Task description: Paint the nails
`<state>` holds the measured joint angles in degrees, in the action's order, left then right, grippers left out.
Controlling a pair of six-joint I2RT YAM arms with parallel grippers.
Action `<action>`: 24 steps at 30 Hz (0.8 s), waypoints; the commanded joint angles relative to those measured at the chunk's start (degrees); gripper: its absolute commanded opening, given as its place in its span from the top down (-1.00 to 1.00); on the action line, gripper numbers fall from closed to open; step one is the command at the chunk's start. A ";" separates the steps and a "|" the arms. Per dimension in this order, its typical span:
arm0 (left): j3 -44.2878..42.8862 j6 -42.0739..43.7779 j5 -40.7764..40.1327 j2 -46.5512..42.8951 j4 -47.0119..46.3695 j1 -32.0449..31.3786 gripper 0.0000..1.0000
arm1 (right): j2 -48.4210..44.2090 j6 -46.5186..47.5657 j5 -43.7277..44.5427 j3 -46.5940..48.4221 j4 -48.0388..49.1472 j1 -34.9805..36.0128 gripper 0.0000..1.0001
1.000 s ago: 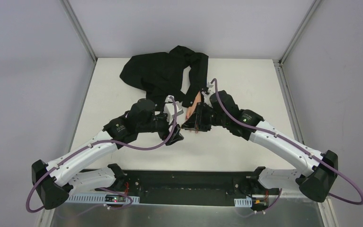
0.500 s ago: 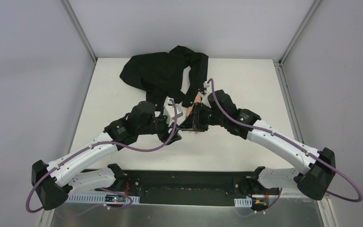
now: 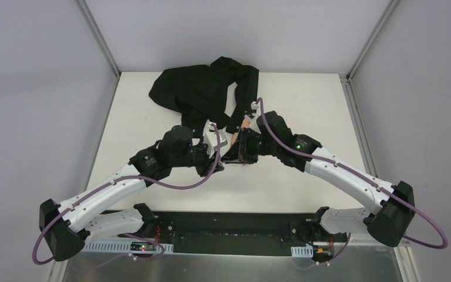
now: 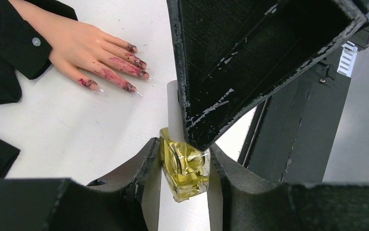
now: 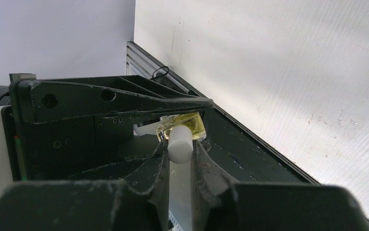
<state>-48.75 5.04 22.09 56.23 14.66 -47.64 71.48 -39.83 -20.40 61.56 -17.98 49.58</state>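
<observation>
In the top view the 2 arms meet at the middle of the frame, just below the black garment (image 3: pixel 193 91) that lies across the upper centre of the table (image 3: pixel 134 129). Bare white surface lies open to the left, to the right and below the meeting point, down to the dark rail (image 3: pixel 229 226) along the lower edge. Metal wall posts mark the upper-left and upper-right corners.

The left gripper (image 4: pixel 185 147) is clamped from both sides on the yellow polish bottle (image 4: pixel 184 168), low in the centre of its wrist view. The right gripper (image 5: pixel 180 144) pinches the white cap (image 5: pixel 180 140) between its 2 fingers, with the bottle's yellow glass just behind it. Whether the cap is seated or loosened cannot be told.

The mannequin hand (image 4: pixel 76 43) lies flat at the upper left of the left wrist view, its wrist in a black sleeve (image 4: pixel 14 43) and its fingers pointing toward the lower right. The nails (image 4: pixel 142 63), 5 of them, are clear, and a dark red-purple colour is smeared up the fingers. A strip of bare table separates the fingertips from the bottle. To the right of the bottle the white surface ends at a dark edge.
</observation>
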 commanded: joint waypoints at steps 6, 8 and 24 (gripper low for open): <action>-1.18 -2.80 10.13 -1.73 -2.26 -0.53 1.00 | -2.44 8.69 -5.26 -1.00 6.01 0.12 1.00; -1.55 -3.75 13.65 -1.84 -2.27 -0.50 1.00 | -3.02 11.81 -6.66 -1.70 7.21 0.20 1.00; -1.45 -5.73 11.17 -5.23 -2.55 -0.52 1.00 | -13.16 21.93 -2.81 -6.18 11.31 0.90 -0.01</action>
<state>-49.04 -0.89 37.19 54.96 15.88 -47.35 64.07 -18.61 -30.59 56.58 -12.29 50.61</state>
